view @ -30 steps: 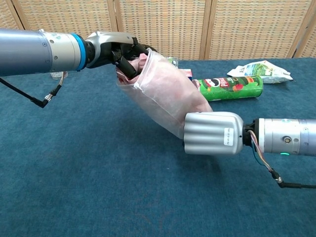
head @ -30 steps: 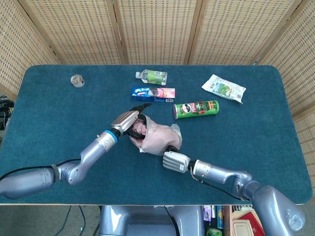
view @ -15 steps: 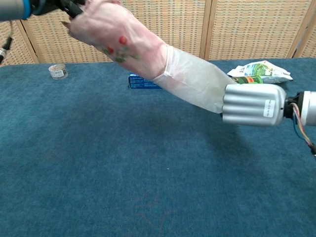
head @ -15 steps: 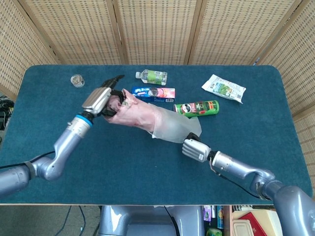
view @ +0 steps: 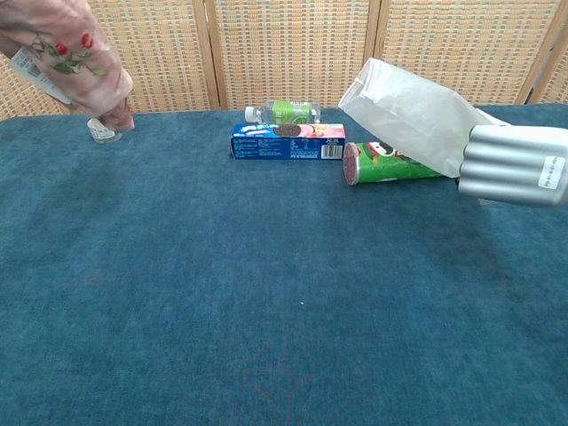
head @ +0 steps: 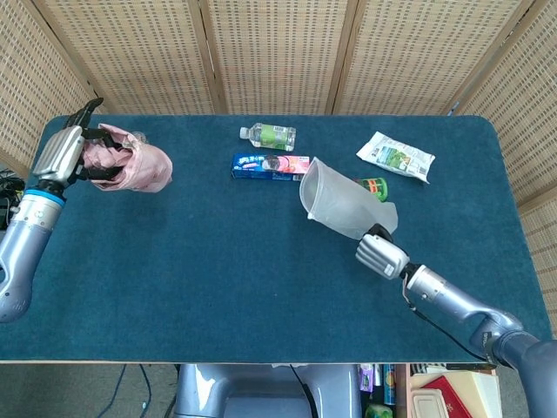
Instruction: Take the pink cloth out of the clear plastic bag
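Pink cloth [head: 132,165], bunched in the left hand [head: 63,157] at the table's far-left corner; right hand [head: 381,255] grips the clear plastic bag [head: 339,203]; only chest view shows the cloth's floral print

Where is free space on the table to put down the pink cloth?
The whole front half of the table is bare, between the left hand holding the pink cloth and the right hand. The back middle is crowded: bottle, blue box, green can.

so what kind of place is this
Probably a staged robot test area, not a home: a table in blue cloth, wicker screens close behind, and snack goods like a cookie box.
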`<state>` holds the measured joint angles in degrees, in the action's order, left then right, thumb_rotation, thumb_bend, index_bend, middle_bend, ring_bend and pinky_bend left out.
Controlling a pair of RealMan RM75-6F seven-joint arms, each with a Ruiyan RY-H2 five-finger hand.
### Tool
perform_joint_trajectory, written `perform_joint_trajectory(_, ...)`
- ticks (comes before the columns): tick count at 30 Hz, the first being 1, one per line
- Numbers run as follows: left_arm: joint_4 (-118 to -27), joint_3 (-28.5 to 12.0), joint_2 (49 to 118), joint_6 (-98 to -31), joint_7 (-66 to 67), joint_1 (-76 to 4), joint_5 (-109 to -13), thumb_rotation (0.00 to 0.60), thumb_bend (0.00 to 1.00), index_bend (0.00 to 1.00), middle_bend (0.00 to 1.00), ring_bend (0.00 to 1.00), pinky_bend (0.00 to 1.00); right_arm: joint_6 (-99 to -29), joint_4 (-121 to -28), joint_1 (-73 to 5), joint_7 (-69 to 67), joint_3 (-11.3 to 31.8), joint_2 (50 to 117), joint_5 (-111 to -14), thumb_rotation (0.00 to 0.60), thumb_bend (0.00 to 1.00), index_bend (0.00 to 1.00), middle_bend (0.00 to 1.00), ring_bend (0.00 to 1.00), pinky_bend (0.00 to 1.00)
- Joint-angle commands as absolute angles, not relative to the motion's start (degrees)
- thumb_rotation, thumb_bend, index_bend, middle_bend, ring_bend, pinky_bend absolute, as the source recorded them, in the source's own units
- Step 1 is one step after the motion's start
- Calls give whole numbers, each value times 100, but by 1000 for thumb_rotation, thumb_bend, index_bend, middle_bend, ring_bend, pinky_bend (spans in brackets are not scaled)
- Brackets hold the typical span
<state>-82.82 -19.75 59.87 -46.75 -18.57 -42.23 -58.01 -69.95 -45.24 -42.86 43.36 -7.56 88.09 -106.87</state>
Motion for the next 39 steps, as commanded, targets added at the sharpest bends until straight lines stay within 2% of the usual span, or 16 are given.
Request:
perform_joint_trajectory(1, -8034, -1858, 6093, -4546, -2078, -4122, -5953, 600, 380, 583, 0, 0, 0, -7040, -4561, -4235, 4307, -725, 8835, -10650, 600, 672, 739, 889, 932, 1000)
perform_joint_trajectory(2, -7951, -1819, 6146, -4511, -2113, -4111, -6000, 600, 361, 378, 0, 0, 0, -7075, -4611, -4193, 4232, -690, 8850, -10598, 600, 506, 612, 833, 904, 988)
perform_joint_trajectory(3, -7904, -1778, 6175, -4473, -2122, -4106, -6047, 600, 302, 170, 0, 0, 0, -7120, -4642, -4158, 4195, -649, 8860, -10551, 600, 246, 374, 691, 787, 905)
perform_joint_trajectory(4, -7861, -1725, 6193, -4402, -2117, -4105, -6080, 600, 252, 58, 0, 0, 0, -7165, -4684, -4105, 4177, -586, 8875, -10470, 600, 44, 141, 433, 518, 700)
perform_joint_trajectory(5, -7809, -1639, 6187, -4246, -2076, -4112, -6087, 600, 173, 0, 0, 0, 0, -7192, -4799, -3995, 4189, -470, 8897, -10284, 600, 9, 76, 317, 386, 582)
perform_joint_trajectory(6, -7785, -1606, 6177, -4179, -2053, -4117, -6091, 600, 123, 0, 0, 0, 0, -7161, -4933, -3903, 4201, -383, 8899, -10110, 600, 0, 8, 126, 158, 344)
perform_joint_trajectory(7, -7765, -1578, 6172, -4154, -2033, -4110, -6107, 600, 108, 0, 0, 0, 0, -7115, -5083, -3827, 4257, -311, 8879, -9955, 600, 0, 0, 11, 21, 147)
perform_joint_trajectory(9, -7725, -1565, 6207, -4353, -1993, -4029, -6169, 600, 90, 0, 0, 0, 0, -7137, -5544, -3689, 4374, -175, 8752, -9719, 600, 0, 0, 0, 0, 32)
perform_joint_trajectory(11, -7755, -1562, 6206, -4523, -2011, -3941, -6223, 600, 84, 0, 0, 0, 0, -7203, -5878, -3610, 4251, -148, 8615, -9646, 600, 0, 0, 0, 0, 2)
perform_joint_trajectory(17, -8335, -1447, 5897, -5499, -2126, -3363, -6770, 600, 82, 0, 0, 0, 0, -7728, -6661, -3368, 3512, -332, 7948, -9926, 600, 0, 0, 0, 0, 0)
perform_joint_trajectory(24, -9213, -977, 5855, -7297, -1622, -2328, -7604, 600, 82, 0, 0, 0, 0, -8850, -7165, -2637, 2163, -218, 7665, -9647, 600, 0, 0, 0, 0, 0)
perform_joint_trajectory(31, -9719, -460, 6234, -8337, -427, -1460, -7588, 600, 81, 0, 0, 0, 0, -9383, -8280, -1817, 1351, -141, 7543, -8947, 600, 0, 0, 0, 0, 0)
perform_joint_trajectory(39, -9902, -58, 6606, -8984, 424, -852, -7715, 600, 82, 0, 0, 0, 0, -9782, -8616, -1366, 1395, -231, 7751, -9093, 600, 0, 0, 0, 0, 0)
